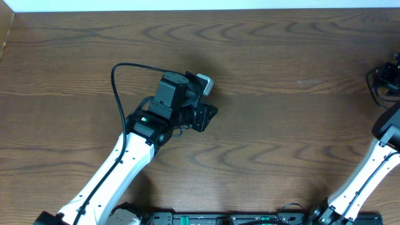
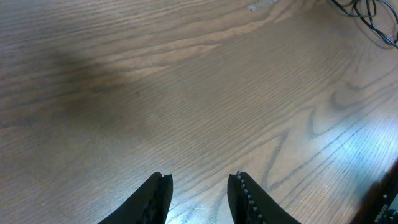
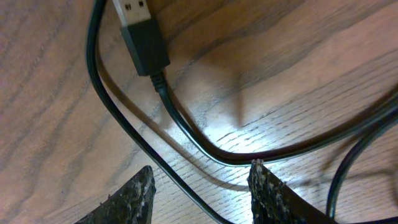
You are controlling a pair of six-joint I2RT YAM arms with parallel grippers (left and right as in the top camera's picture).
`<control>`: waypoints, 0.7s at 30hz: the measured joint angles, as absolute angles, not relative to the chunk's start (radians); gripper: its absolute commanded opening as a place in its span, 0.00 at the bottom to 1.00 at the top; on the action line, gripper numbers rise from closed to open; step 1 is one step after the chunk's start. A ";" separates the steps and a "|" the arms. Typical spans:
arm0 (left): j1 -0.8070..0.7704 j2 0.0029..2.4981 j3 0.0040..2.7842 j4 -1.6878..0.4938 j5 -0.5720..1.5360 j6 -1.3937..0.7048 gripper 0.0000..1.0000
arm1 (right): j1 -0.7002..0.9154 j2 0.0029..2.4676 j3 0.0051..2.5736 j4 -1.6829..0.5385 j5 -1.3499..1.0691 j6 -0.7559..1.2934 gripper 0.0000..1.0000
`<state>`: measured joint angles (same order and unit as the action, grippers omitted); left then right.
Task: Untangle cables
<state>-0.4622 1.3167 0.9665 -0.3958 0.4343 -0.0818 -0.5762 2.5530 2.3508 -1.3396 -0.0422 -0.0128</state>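
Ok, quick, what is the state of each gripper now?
Left gripper: open, holding nothing.
Right gripper: open over the black cable, not gripping it.

The left arm (image 1: 119,169) reaches from the worktop's (image 1: 281,50) near edge toward its middle. The left gripper (image 2: 200,193) hovers high, jaws partly apart. The right arm (image 1: 369,175) stretches to the right edge, and the right gripper (image 3: 200,186) is low, jaws apart.

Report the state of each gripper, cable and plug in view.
Black cable: looped, slack, unheld.
USB plug: unplugged, lying flat.
Left gripper: open, empty.
Right gripper: open, astride a strand of the cable, not gripping.
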 measured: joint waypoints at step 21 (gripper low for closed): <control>-0.462 1.317 0.966 -0.361 0.435 -0.082 0.35 | -0.568 2.553 2.280 -1.278 0.134 -0.003 0.47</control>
